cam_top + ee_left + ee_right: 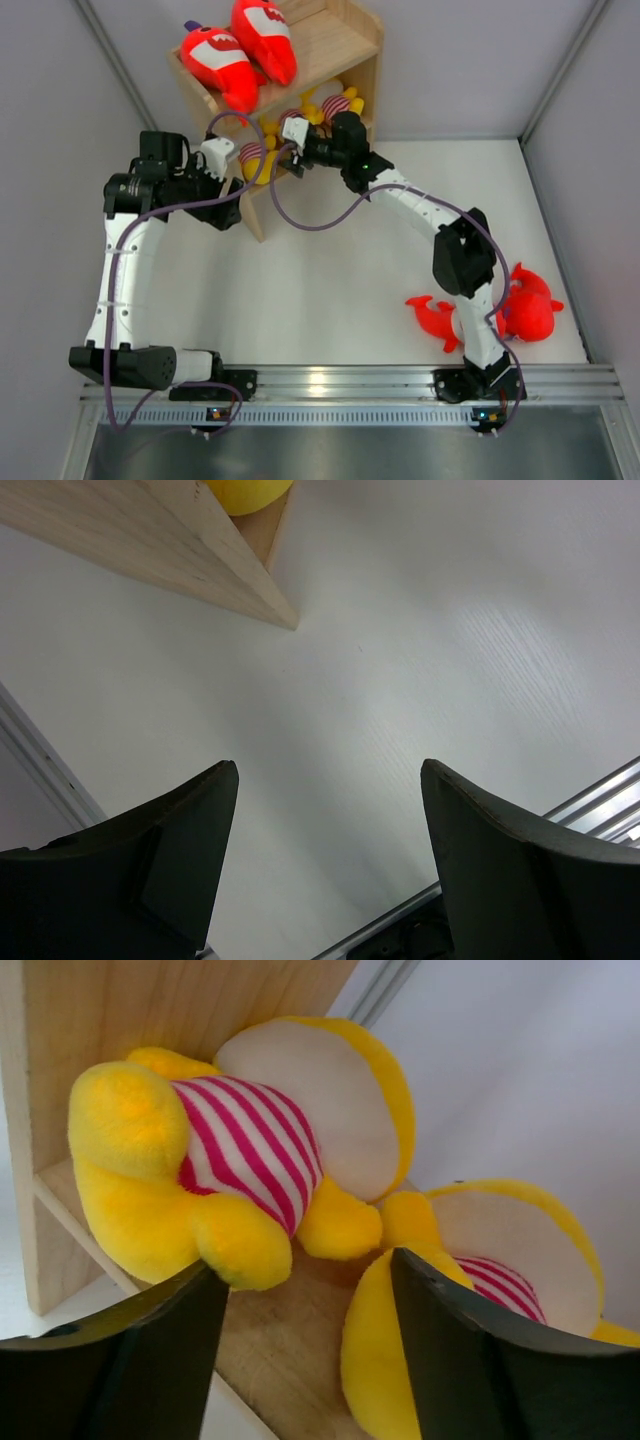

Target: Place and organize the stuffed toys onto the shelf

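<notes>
Three yellow plushes in striped shirts sit on the lower tier of the shelf (335, 40): one (254, 156) at the left end, one (290, 118) in the middle, one (341, 104) further right. Through my right wrist camera the nearest yellow plush (250, 1130) is tipped over against the wooden side panel (130, 1000), its cream face turned up and away, and its neighbour (500, 1250) lies pressed against it on the same board. Up top, two red sharks, one (215, 62) beside the other (266, 38), lie touching, the left one's tip poking past the front edge of the upper tier. Two more red sharks are down on the table (330, 290), well apart from the shelf; one (527, 305) and one (435, 318) flank my right arm near its base, partly hidden by it. My right gripper (305, 1350) is right at the lower tier with its fingers spread wide and nothing clamped. One finger is just under the tipped plush's foot, the other in front of the neighbour's arm, with bare wood in the gap. My left gripper (330, 860) is spread wide too and carries nothing. It points down at white table just off the shelf's front left corner, with a sliver of yellow plush at the top of that view.
</notes>
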Available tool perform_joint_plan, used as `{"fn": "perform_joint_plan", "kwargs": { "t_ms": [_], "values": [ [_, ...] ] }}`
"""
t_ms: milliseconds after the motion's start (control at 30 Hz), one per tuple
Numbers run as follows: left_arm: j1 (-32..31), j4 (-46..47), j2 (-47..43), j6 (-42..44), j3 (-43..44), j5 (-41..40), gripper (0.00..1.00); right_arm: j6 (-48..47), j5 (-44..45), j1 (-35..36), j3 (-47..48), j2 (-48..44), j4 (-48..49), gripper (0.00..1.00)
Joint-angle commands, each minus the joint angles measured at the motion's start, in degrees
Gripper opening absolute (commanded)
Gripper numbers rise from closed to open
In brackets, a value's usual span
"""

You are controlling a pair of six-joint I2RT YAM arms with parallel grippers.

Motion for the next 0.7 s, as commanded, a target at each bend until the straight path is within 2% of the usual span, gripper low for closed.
{"fn": "perform_joint_plan", "kwargs": {
  "t_ms": [0, 133, 167, 267, 367, 400, 567, 633, 667],
  "values": [
    [-0.1, 1.4, -1.4, 1.3, -0.9, 0.7, 0.8, 2.6, 5.2, 1.4, -2.3, -5.7, -0.2, 0.71],
    [-0.1, 1.4, -1.7, 1.9, -1.8, 1.1, 0.8, 3.9, 9.3, 1.8, -5.7, -10.8, -2.1, 0.86],
    [-0.1, 1.4, -1.8, 2.1, -1.9, 1.4, 0.8, 4.3, 9.8, 1.9, -5.9, -12.1, -2.9, 0.93],
    [-0.1, 1.4, -2.4, 2.6, -2.7, 2.3, 0.8, 5.5, 11.2, 2.1, -5.9, -14.4, -6.5, 0.99],
    [-0.1, 1.4, -3.1, 2.9, -3.6, 2.3, 0.8, 8.4, 15.4, 2.6, -7.1, -18.2, -9.9, 0.99],
    [-0.1, 1.4, -3.1, 2.9, -3.8, 2.1, 0.8, 10.9, 19.1, 2.8, -7.8, -19.5, -10.8, 0.99],
    [-0.1, 1.4, -3.4, 3.4, -4.0, 1.5, 0.8, 15.3, 31.5, 6.7, -17.4, -31.1, -18.1, 0.99],
    [-0.1, 1.4, -3.6, 3.4, -4.0, 1.4, 0.8, 20.3, 38.9, 8.4, -20.6, -34.0, -20.5, 0.99],
    [-0.1, 1.4, -3.7, 3.5, -4.0, 1.3, 0.8, 23.9, 41.0, 8.9, -20.8, -35.8, -25.6, 0.99]
  ]
}}
